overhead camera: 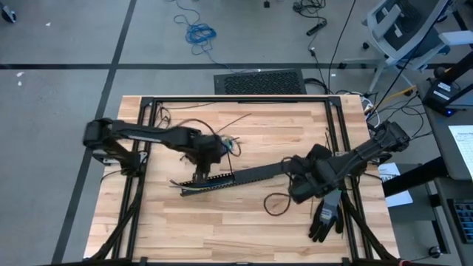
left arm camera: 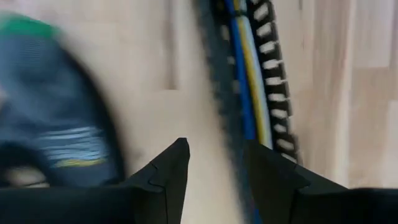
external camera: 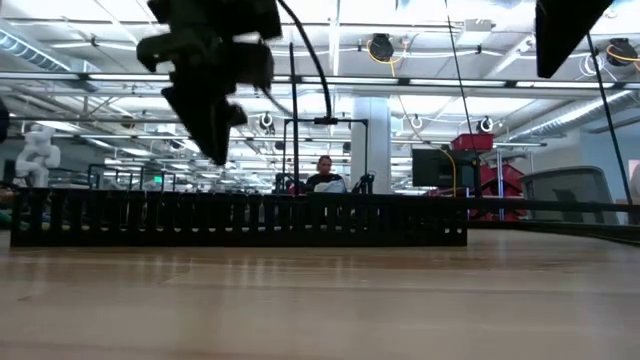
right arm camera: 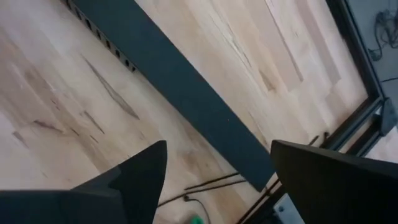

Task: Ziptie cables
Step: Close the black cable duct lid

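L tool open, mid-table; R tool open wide, near right edge.

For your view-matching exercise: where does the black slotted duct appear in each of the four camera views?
High view: the black slotted duct lies slantwise at table centre.
Low view: it spans the middle as a long dark wall.
Left wrist view: it runs past the fingers, cables inside.
Right wrist view: a dark diagonal strip.
Shared landmark: the wooden table.
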You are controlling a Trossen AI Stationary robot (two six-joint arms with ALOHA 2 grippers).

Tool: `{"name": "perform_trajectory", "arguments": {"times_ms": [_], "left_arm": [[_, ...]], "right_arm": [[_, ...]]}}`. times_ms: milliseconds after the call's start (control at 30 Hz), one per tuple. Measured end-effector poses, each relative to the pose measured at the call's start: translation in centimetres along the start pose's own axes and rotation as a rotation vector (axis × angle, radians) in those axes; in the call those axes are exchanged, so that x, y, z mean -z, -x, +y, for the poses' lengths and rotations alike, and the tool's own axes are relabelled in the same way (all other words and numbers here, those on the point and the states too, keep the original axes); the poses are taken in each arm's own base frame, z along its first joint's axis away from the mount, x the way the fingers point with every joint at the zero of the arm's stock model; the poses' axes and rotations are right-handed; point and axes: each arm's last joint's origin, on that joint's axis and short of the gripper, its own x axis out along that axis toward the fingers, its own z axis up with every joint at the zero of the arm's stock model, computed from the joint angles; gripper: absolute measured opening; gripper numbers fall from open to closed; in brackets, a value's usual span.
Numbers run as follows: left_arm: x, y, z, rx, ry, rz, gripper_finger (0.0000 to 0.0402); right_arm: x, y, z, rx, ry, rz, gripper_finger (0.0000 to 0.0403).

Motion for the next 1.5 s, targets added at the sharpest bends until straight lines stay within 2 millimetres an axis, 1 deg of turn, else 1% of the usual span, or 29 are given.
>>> {"name": "perform_trajectory", "arguments": {"times_ms": [33, 100, 200, 367, 433, 533, 600, 667, 767, 833, 933, 1000, 1100, 1167, 1267, 1333, 1400, 1433, 1500], "left_arm": [[-0.2, -0.7, -0.1, 0.035, 0.024, 0.014, 0.0153], [-0.8, -1.4, -0.2, 0.101, 0.045, 0.013, 0.0153], [-1.2, -1.8, -0.7, 0.119, 0.03, 0.007, 0.015], [-1.3, -2.4, -1.2, 0.034, 0.022, 0.02, 0.0148], [-1.5, -3.0, -1.2, -0.044, 0.018, 0.014, 0.0148], [-1.7, -4.0, -0.8, -0.091, 0.051, 0.027, 0.0148], [-1.8, -4.6, -0.8, -0.073, 0.097, 0.042, 0.0148], [-1.8, -4.8, -0.9, -0.051, 0.123, 0.047, 0.0148], [-1.8, -5.0, -1.3, -0.074, 0.12, 0.039, 0.0148], [-1.7, -5.6, -1.4, -0.078, 0.128, 0.026, 0.0148], [-1.8, -6.2, -1.5, -0.027, 0.185, 0.037, 0.0148], [-1.9, -6.1, -1.6, -0.013, 0.222, 0.036, 0.0148], [-2.2, -5.8, -1.8, -0.047, 0.213, 0.009, 0.0148], [-2.2, -5.8, -1.9, -0.06, 0.197, 0.013, 0.0147], [-1.9, -5.6, -2.0, -0.032, 0.224, 0.049, 0.0147], [-1.9, -4.5, -2.2, -0.023, 0.219, 0.044, 0.0147], [-2.8, -2.7, -2.5, -0.014, 0.201, -0.042, 0.0147], [-2.9, -2.0, -2.6, -0.019, 0.197, -0.056, 0.0147], [-2.6, -1.8, -2.5, -0.031, 0.188, -0.035, 0.0147]], "right_arm": [[0.4, 0.0, 0.2, 0.001, -0.007, -0.002, 0.0277], [0.9, 0.1, 0.5, -0.002, -0.019, -0.009, 0.0276], [1.6, 0.1, 0.7, 0.002, -0.024, -0.009, 0.0275], [1.9, 0.0, 0.9, 0.002, -0.016, 0.001, 0.0275], [1.9, 0.0, 0.8, 0.002, -0.018, 0.001, 0.0275], [1.9, 0.0, 0.9, 0.002, -0.019, 0.001, 0.0274], [1.9, 0.0, 0.8, 0.002, -0.019, 0.001, 0.0274], [1.9, 0.0, 0.9, 0.002, -0.018, 0.001, 0.0274], [1.9, 0.0, 0.8, 0.002, -0.017, 0.001, 0.0274], [1.9, 0.0, 0.8, 0.002, -0.018, 0.001, 0.0274], [1.9, 0.0, 0.8, 0.003, -0.015, 0.0, 0.0274], [1.9, 0.0, 0.8, 0.005, -0.016, -0.005, 0.0274], [1.8, 0.0, 0.8, 0.016, -0.016, -0.03, 0.0274], [1.7, -0.1, 0.8, 0.018, -0.019, -0.033, 0.0274], [1.6, -0.1, 0.7, 0.019, -0.021, -0.026, 0.0274], [1.6, -0.1, 0.7, 0.02, -0.022, -0.029, 0.0274], [1.5, -0.1, 0.7, 0.026, -0.023, -0.043, 0.0274], [1.5, -0.2, 0.6, 0.028, -0.024, -0.044, 0.0274], [1.4, -0.2, 0.6, 0.031, -0.011, -0.043, 0.0274]]}}
